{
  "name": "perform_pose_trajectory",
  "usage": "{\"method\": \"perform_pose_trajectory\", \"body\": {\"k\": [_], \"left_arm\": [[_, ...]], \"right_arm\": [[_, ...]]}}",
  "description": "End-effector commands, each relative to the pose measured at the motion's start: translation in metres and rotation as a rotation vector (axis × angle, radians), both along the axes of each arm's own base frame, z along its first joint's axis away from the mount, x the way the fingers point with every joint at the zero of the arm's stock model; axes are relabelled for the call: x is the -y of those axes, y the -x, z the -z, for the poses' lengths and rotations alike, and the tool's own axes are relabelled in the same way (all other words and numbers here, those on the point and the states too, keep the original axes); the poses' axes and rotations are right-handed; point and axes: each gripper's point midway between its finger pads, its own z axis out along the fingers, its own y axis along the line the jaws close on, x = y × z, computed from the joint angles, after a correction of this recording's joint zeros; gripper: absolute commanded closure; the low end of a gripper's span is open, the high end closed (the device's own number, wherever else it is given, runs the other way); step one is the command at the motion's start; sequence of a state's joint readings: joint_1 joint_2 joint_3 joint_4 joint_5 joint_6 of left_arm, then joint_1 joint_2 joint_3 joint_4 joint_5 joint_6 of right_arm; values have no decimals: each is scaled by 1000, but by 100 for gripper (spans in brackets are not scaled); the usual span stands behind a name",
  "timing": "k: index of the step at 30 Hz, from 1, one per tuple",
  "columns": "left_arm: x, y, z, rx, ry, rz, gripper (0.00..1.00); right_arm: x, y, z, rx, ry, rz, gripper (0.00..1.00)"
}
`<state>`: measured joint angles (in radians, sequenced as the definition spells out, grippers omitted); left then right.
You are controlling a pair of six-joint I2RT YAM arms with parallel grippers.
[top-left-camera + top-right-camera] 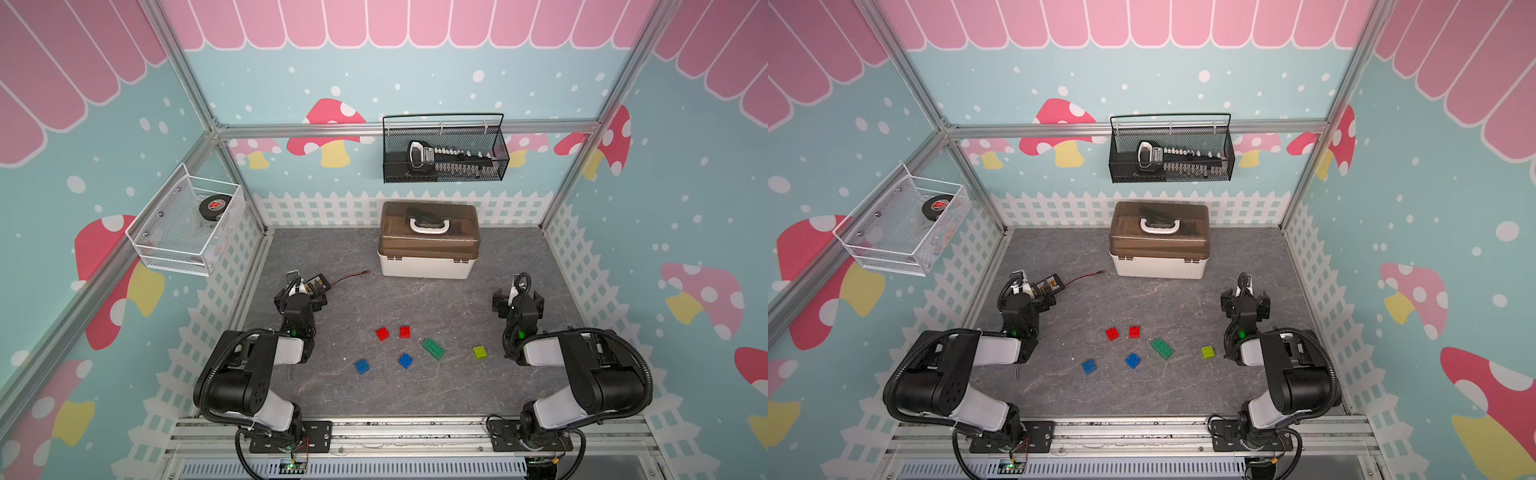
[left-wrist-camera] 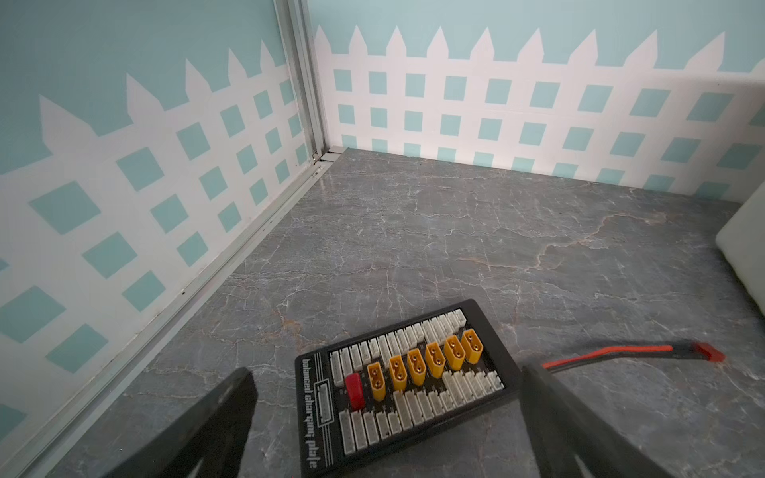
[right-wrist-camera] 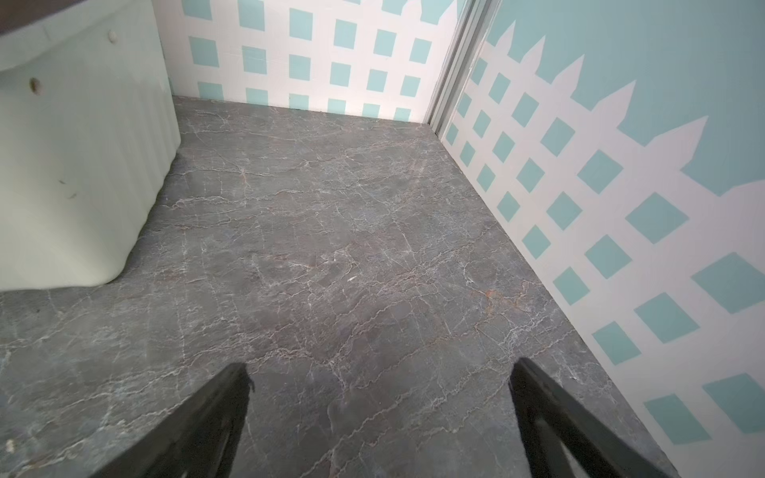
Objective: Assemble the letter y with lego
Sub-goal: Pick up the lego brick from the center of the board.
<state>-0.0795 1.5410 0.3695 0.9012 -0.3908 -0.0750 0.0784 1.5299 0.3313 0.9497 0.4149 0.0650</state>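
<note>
Plainly, the lego [image 1: 1162, 348] lies loose and unjoined on the grey, marble-veined tabletop [image 1: 415, 395], between the two arms. All six bricks are glossy studded plastic. A red square [image 1: 382, 333] and its red twin [image 1: 405, 331] sit close but apart. Nearer the front lie a blue square [image 1: 362, 366] and a second blue square [image 1: 405, 360]. The dark green rectangle [image 1: 433, 348] lies slantwise beside them, and the lime-green square [image 1: 480, 352] sits alone toward the right arm.

The left gripper [image 2: 387, 374] hangs with its black fingers spread wide and nothing between them. Below and ahead of it lies a black balance charging plate [image 2: 407, 385] (rows of yellow and white sockets, one red block), and a red-and-black lead [image 2: 621, 351] trails across the table. The right gripper [image 3: 378, 368] is likewise spread and empty above bare tabletop, with the ribbed white wall of the storage box [image 3: 82, 165] to one side. That box has a translucent brown lid and a white handle, and stands at the back middle. A black mesh basket [image 1: 490, 166] hangs on the back wall. A white wire basket [image 1: 174, 257] on the left wall holds a black disc [image 1: 212, 206].
</note>
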Motion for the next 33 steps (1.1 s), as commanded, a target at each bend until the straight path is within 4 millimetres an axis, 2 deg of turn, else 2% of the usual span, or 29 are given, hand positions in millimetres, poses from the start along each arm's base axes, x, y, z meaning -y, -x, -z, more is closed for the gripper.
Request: {"method": "perform_pose_trajectory", "body": {"k": [1,26,28,29,33], "left_arm": [[-3,-3,-8,22,1,-17,0],[-3,-3,-8,23,2,-16,0],[-4,-3,-14,15,2,-26,0],[-1,-5,-18,-2,-5,-8,0],[-10,-7,-43,-57,-38,-102,0]], "right_arm": [[4,-2,-7,29,-5,21,2],[4,-1,-8,30,-5,20,1],[4,0,-12,26,-4,22,1],[0,-1,-18,32,2,-2,1],[-5,-2,-47,17,10,-29,1]]}}
